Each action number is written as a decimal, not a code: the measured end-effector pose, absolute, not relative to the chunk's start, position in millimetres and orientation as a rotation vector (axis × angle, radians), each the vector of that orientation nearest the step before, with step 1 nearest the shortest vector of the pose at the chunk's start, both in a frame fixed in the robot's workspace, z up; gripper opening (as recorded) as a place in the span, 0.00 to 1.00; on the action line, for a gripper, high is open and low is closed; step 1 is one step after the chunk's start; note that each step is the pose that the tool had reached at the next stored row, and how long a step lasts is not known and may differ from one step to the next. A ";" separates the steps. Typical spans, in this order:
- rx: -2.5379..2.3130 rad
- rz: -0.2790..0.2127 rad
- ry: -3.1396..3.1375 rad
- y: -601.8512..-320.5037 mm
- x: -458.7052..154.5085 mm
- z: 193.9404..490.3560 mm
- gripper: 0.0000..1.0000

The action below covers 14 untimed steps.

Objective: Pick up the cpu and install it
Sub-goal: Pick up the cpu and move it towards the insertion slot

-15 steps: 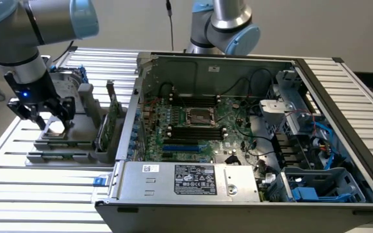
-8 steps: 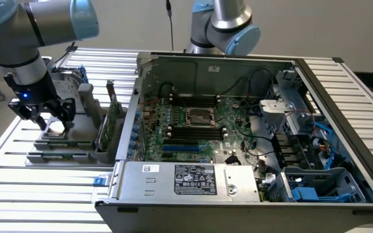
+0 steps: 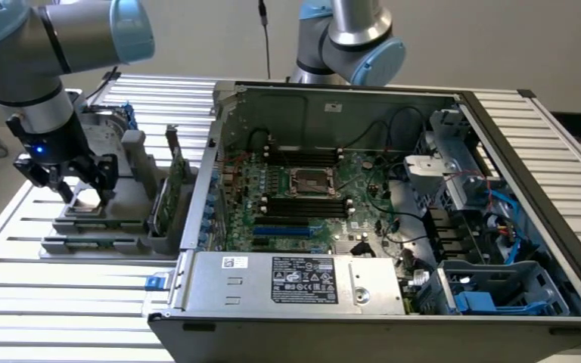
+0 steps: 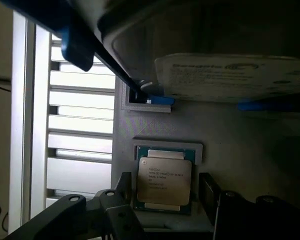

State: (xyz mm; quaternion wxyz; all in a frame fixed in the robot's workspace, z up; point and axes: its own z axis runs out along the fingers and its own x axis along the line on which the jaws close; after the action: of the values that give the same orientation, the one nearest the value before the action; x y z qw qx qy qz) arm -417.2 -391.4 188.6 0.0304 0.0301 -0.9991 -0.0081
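Open gripper (image 4: 165, 194) straddles the cpu (image 4: 164, 175) on its grey holder (image 4: 240, 132).

The cpu lies flat in a shallow recess of the holder, which stands on the exterior view's left, beside the computer case (image 3: 371, 302) and well apart from the socket (image 3: 309, 180) inside it. The fingers (image 4: 208, 195) stand apart, one on each side of the chip, not touching it. A sound grasp likely needs both pads square on opposite edges, low and evenly centred, closing gently so the thin chip stays level.
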 end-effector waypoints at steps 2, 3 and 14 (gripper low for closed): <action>0.085 -0.025 -3.080 -391.5 -417.1 188.0 0.65; 0.080 -0.025 -3.080 -391.4 -417.2 187.8 0.65; 0.041 -0.027 -3.081 -391.4 -417.2 186.6 0.65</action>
State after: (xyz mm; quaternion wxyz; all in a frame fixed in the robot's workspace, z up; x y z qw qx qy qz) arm -417.2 -391.4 186.6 0.0302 0.0134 -0.9994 -0.0086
